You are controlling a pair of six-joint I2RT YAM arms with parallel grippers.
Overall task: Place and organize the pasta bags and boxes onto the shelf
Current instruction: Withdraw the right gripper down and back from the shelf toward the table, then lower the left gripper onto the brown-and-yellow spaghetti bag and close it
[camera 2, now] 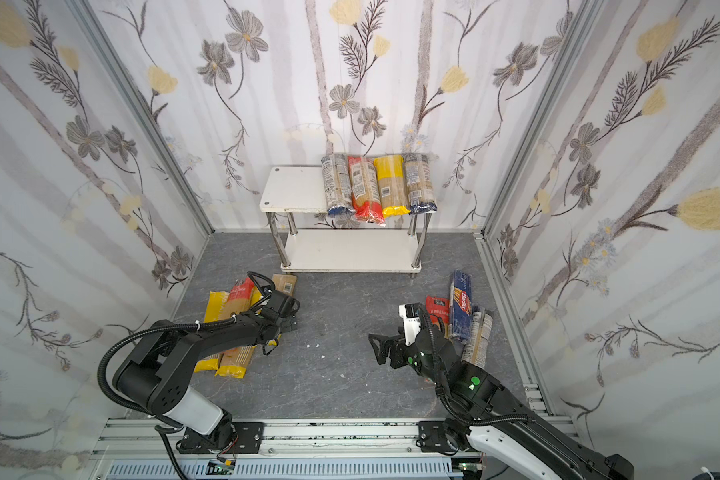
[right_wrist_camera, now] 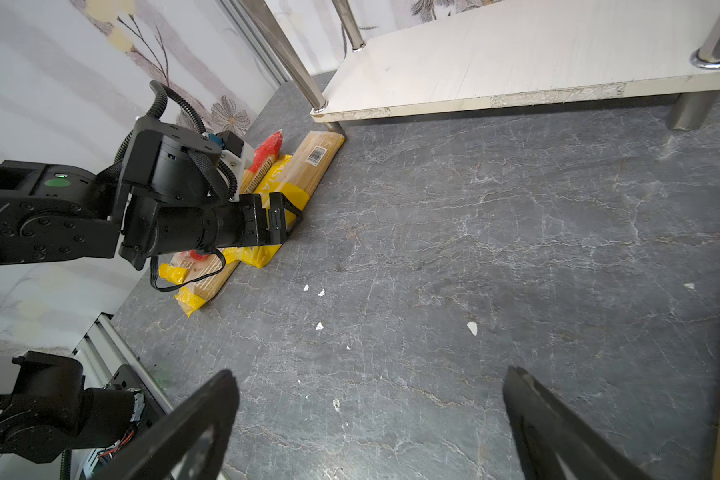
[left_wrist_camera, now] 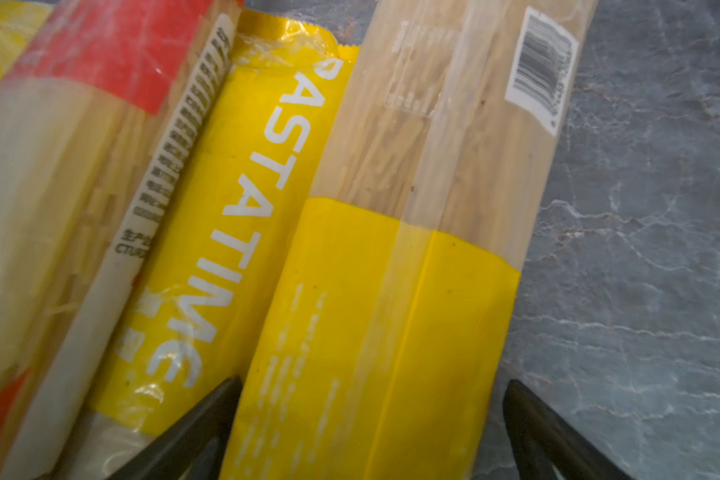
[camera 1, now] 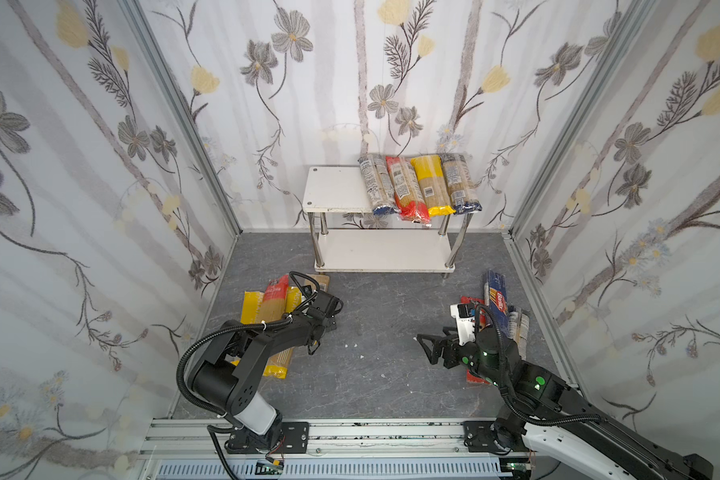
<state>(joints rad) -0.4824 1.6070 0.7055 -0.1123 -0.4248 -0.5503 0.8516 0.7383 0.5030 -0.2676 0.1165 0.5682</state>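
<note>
Closest in is the aluminium rail that both arms are bolted to. Just past it the left claw points down over a heap of spaghetti, its jaws spread as wide as they go and gripping nothing. The barcode pack, clear with a yellow band, lies lengthwise right between the fingers. One finger hangs over the seam where that pack meets the PASTATIME pack, and the other hangs over the grey floor just off the pack's outer edge. I cannot tell whether the tips touch the wrapper. Further from the claw, past the PASTATIME pack, lies a red-ended pack.

Across the floor the right claw is just as wide open and empty, hovering above the floor and aimed towards the left arm. Its heap sits back beside its wrist, not between the fingers: the Barilla box, a red pack and two grey-labelled packs, bunched together.

Well ahead of both claws, against the back wall, stands the shelf. On its upper board, four packs lie side by side: a blue-tipped pack, a red-tipped pack, a yellow-topped pack and a second blue-tipped pack. Their near ends overhang the front edge.
</note>
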